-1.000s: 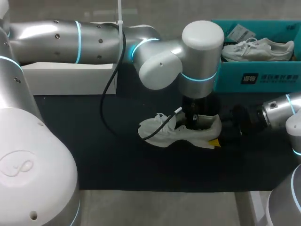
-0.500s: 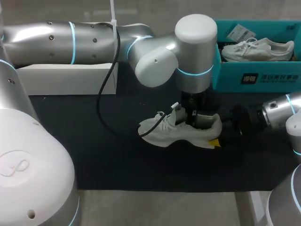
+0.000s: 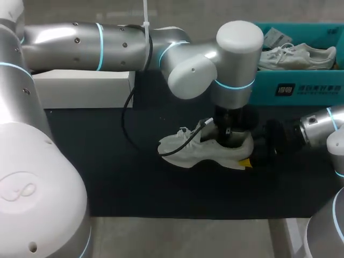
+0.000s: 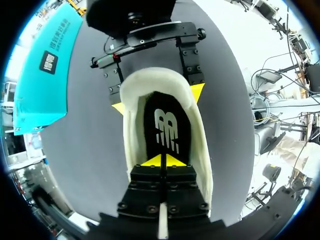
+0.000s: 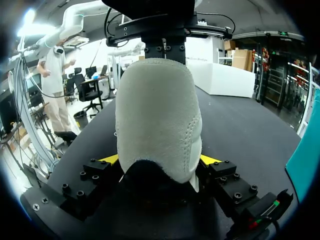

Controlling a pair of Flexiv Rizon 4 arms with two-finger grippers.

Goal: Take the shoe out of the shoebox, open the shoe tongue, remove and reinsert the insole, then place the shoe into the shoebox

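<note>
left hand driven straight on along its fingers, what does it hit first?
The black insole inside the shoe. The left hand points down into the shoe's opening, tips together right over it. They may already be touching; depth is unclear.

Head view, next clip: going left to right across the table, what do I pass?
White box → shoe lying on the dark mat → right gripper clamped on the shoe's heel.
</note>
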